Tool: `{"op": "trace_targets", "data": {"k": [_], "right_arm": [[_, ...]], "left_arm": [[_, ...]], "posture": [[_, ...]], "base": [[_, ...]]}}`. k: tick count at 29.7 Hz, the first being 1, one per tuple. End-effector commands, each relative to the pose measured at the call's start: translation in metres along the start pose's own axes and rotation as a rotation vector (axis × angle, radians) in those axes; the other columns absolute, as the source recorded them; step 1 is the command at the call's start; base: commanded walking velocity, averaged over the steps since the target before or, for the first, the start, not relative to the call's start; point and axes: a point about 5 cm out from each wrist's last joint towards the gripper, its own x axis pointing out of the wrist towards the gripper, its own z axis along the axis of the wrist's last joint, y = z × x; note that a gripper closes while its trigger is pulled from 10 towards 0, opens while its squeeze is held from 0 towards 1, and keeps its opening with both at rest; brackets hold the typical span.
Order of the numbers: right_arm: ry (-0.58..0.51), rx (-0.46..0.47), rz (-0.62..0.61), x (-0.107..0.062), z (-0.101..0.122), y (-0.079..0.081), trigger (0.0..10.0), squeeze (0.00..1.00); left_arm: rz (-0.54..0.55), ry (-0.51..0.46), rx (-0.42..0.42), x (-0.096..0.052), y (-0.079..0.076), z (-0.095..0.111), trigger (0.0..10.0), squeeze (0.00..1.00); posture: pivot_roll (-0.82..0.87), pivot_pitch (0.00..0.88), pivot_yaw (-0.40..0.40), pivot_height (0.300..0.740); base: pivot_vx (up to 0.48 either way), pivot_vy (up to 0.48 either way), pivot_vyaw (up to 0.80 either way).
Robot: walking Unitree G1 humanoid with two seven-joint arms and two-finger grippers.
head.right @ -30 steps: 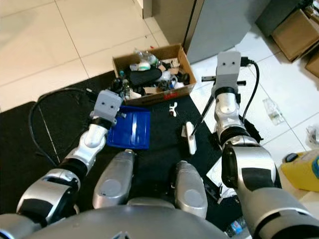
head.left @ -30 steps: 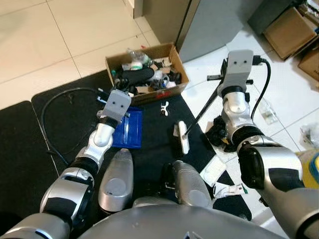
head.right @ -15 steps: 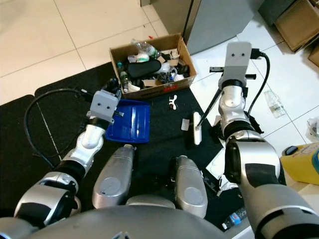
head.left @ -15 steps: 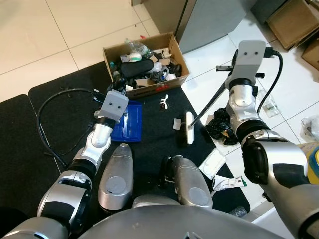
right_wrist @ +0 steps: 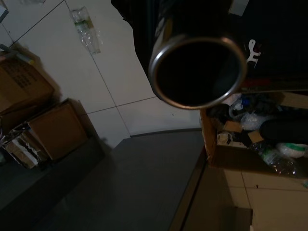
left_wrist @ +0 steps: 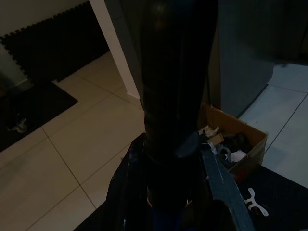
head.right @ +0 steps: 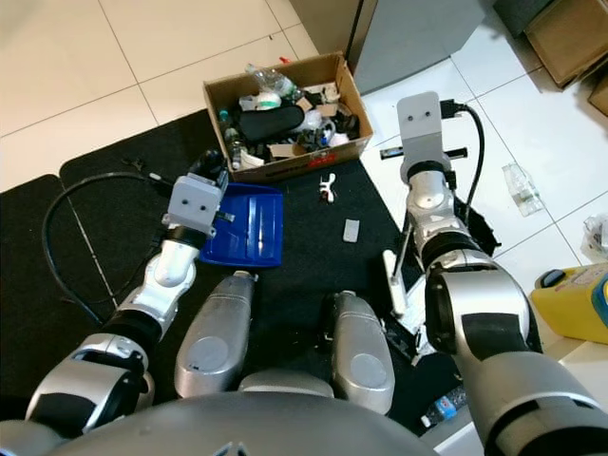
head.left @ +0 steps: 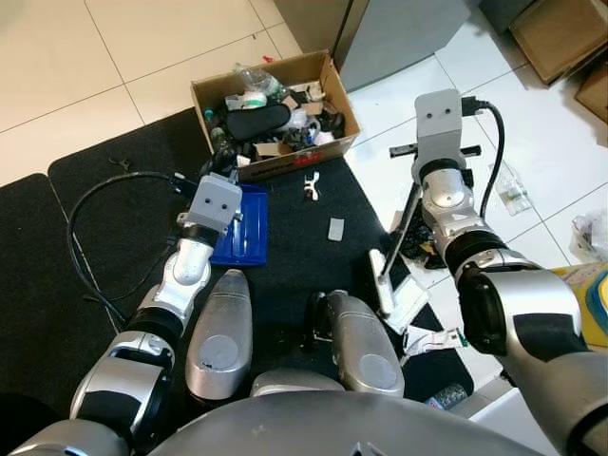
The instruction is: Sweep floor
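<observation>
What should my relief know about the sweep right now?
Left gripper holds the blue dustpan flat on the black mat.
Right gripper holds the broom handle; the white brush head sits at the mat's right edge.
Rubbish box is already full.
Left to do: a small grey scrap and a white piece lie on the mat; litter lies on the tiles at right.
</observation>
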Motion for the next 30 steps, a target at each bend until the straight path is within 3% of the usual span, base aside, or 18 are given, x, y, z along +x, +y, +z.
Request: {"op": "trace_targets", "data": {"k": [1, 14, 23, 30], "right_arm": [[-0.039, -0.009, -0.046, -0.002, 0.001, -0.005, 10.0, 0.0], [-0.078, 0.118, -0.147, 0.002, 0.012, -0.009, 10.0, 0.0], [-0.018, 0.113, -0.066, -0.003, 0.005, 0.014, 10.0, 0.0], [-0.06, 0.253, 0.06, -0.007, 0.014, 0.039, 10.0, 0.0]], "left_arm": [[-0.04, 0.138, 0.017, -0.019, -0.006, -0.022, 10.0, 0.0], [-0.046, 0.138, 0.019, -0.018, -0.006, -0.021, 10.0, 0.0], [-0.043, 0.141, 0.018, -0.017, -0.006, -0.021, 10.0, 0.0], [-0.043, 0.143, 0.018, -0.016, -0.006, -0.021, 10.0, 0.0]], "posture": [[0.34, 0.193, -0.125, 0.74], [0.35, 0.189, -0.124, 0.74], [0.34, 0.189, -0.129, 0.74], [0.34, 0.188, -0.129, 0.74]], "base": [[0.0, 0.0, 0.0], [0.0, 0.0, 0.0], [0.0, 0.0, 0.0], [0.0, 0.0, 0.0]]}}
